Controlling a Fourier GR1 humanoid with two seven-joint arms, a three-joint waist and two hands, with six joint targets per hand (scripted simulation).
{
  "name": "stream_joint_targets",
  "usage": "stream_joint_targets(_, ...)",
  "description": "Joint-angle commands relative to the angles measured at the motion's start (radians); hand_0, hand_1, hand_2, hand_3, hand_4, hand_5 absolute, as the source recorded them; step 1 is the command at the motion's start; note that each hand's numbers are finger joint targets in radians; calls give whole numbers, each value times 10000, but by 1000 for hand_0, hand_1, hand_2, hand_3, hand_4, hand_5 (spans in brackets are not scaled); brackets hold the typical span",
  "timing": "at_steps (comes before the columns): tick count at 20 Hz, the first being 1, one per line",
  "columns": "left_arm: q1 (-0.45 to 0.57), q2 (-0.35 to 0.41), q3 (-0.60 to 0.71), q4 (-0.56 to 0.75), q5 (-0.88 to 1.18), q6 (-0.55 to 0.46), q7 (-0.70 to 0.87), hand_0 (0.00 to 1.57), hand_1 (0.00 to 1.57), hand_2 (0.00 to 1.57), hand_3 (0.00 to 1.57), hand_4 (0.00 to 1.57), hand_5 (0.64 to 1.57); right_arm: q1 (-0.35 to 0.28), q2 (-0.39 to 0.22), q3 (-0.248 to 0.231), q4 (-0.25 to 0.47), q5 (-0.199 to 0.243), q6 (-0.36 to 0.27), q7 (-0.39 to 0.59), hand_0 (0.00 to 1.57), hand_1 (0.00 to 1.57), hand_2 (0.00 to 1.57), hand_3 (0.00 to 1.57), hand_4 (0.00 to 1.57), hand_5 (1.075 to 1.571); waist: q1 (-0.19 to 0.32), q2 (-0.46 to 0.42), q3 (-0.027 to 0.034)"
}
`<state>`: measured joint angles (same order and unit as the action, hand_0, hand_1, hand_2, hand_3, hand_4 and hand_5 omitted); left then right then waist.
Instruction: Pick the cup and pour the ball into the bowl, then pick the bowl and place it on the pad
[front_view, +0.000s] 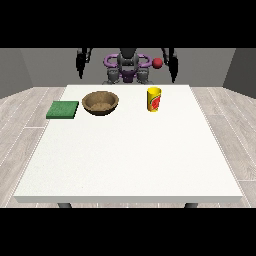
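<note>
A: Which hand is nearer the cup (154, 100)?

B: The hand at the view's right (173, 73). It hangs at the robot's side, behind the counter's (130, 160) far edge. From it the cup stands forward, toward the camera, and a little inward toward the robot's middle. The hand at the view's left (80, 69) is well apart from the cup, with the bowl (100, 103) lying between them.

A: How does the cup stand?

B: Upright, long axis vertical, mouth up. So I judge a grasp from the side would suit, the hand coming down and forward.

A: Are the hands holding anything?

B: Neither touches a thing; both hang clear above the counter's level. Whether the fingers are straight or curled I cannot tell.

A: And the ball?

B: A red ball (157, 62) shows up by the robot's arm at the view's right, just inward of that hand and higher than the cup. I cannot tell what it rests on.

A: The pour target?

B: The bowl sits across from the cup, further from that hand; the green pad (63, 109) lies just beyond it.
</note>
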<state>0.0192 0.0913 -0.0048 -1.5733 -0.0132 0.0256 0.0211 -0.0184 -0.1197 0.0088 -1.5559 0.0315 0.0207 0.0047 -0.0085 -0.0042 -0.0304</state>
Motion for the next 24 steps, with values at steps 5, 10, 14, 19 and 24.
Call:
stream_joint_targets(5, -177, 345, 59, -1013, 122, -107, 849, 0, 0, 0, 0, 0, 1557, -132, -455, -221, -949, -145, 94, 911, 0, 0, 0, 0, 0, 1569, -123, -2564, 238)
stream_joint_targets(10, -1048, 685, 1578, -1557, 2158, -690, 1410, 0, 0, 0, 0, 0, 1558, 44, -1129, -1701, -1260, -2408, 1484, 1118, 0, 0, 0, 0, 0, 1569, -368, -1722, 303)
stream_joint_targets(14, -1503, 867, 2187, -1157, 2290, -563, 950, 0, 0, 0, 0, 0, 1547, 308, -1371, -2344, -1251, -3129, 2238, 381, 0, 0, 0, 0, 0, 1570, -633, -910, 304)
stream_joint_targets(19, -1878, 895, 2282, -426, 2207, -926, -308, 0, 0, 0, 0, 0, 1541, -293, -1293, -2545, -761, -2810, 2127, -108, 0, 0, 0, 0, 0, 1570, -348, -34, 303)
stream_joint_targets(24, -1730, 744, 2458, 976, 1930, -1439, -2752, 0, 0, 0, 0, 0, 1529, -554, -1043, -2392, -355, -2555, 2220, -1070, 0, 0, 0, 0, 0, 1570, -401, 997, 300)
